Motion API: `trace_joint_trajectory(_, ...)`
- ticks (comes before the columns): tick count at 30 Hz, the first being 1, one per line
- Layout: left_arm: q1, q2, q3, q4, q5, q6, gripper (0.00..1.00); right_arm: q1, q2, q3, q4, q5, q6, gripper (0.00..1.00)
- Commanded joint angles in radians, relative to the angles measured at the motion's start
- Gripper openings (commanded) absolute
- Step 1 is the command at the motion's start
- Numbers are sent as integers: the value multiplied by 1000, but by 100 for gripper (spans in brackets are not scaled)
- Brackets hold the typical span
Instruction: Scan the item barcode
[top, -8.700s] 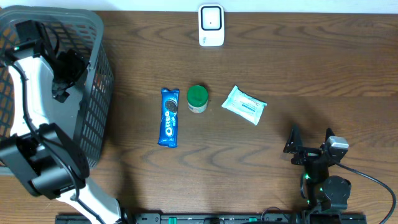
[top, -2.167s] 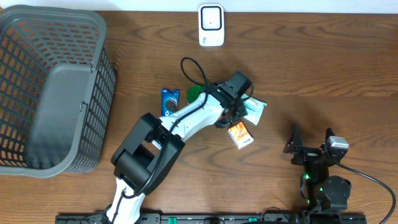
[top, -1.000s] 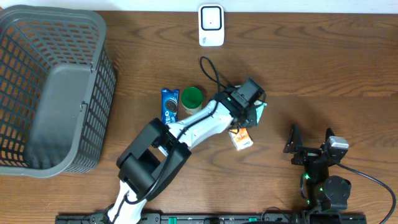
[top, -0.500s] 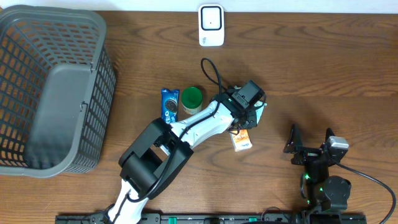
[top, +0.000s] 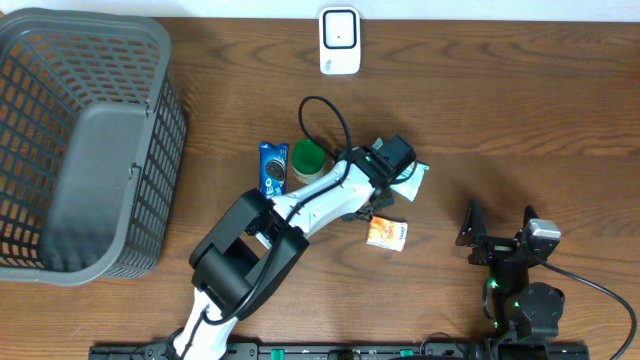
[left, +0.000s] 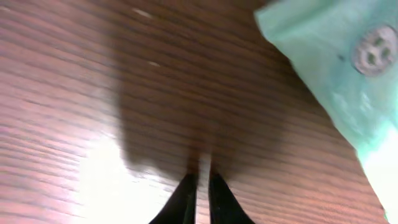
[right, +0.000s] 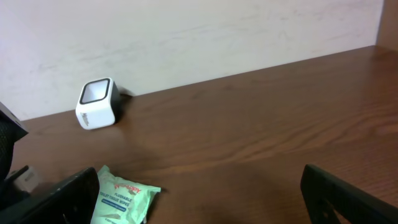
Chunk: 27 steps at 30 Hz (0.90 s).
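The small orange packet (top: 386, 233) is seen lying flat on the brown wooden counter (top: 520, 110), just in front of the pale green soft pack of wipes (top: 412, 180). It is near the left fingers (left: 200, 190) but not held by them. Those fingers are pressed almost together with nothing between them, and are poised low over bare wood with a corner of the wipes pack just beside them. The white box-shaped barcode scanner (top: 339, 40) is set at the far edge of the counter, well apart from the packet. A blue biscuit packet (top: 273, 170) and a green-lidded round jar (top: 308, 158) are partly covered by the left arm. The grey plastic mesh basket (top: 160, 70) is placed at the counter's left end. The right fingers (right: 200, 174) are spread wide and empty near the front edge.
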Motion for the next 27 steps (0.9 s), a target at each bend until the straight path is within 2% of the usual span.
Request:
trace_joint_trajectory(1,9,-12,8,-48,-101,16,22,10,-5,-2,-4,5,8,99)
trace_joint_trajectory(3,9,-51,21,-74,-150,75,29,10,-5,-2,-4,5,8,99)
trace_joint_trajectory(5,9,-126,22,-78,-165,175,47,10,-5,-2,-4,5,8,99)
trace_joint_trajectory(7,9,-192,22,-78,-166,245,48,10,-5,-2,-4,5,8,99)
trace_joint_trajectory(9,7,-245,22,-77,-165,277,57,10,-5,-2,-4,5,8,99)
trace_joint_trajectory(12,7,-326,22,-77,-165,318,64,10,-5,-2,-4,5,8,99)
trace_joint_trajectory(15,7,-414,22,-77,-162,344,65,10,-5,-2,-4,5,8,99)
trace_joint_trajectory(20,8,-547,22,-34,-166,505,66,10,-5,-2,7,6,8,99)
trace_joint_trajectory(22,8,-593,22,-19,-177,560,70,10,-5,-2,5,-30,18,99)
trace_joint_trajectory(24,8,-647,22,-16,-249,598,70,10,-5,-2,-1,-39,17,99)
trace_joint_trajectory(27,8,-739,22,-9,-443,629,80,10,-5,-2,6,-123,56,99)
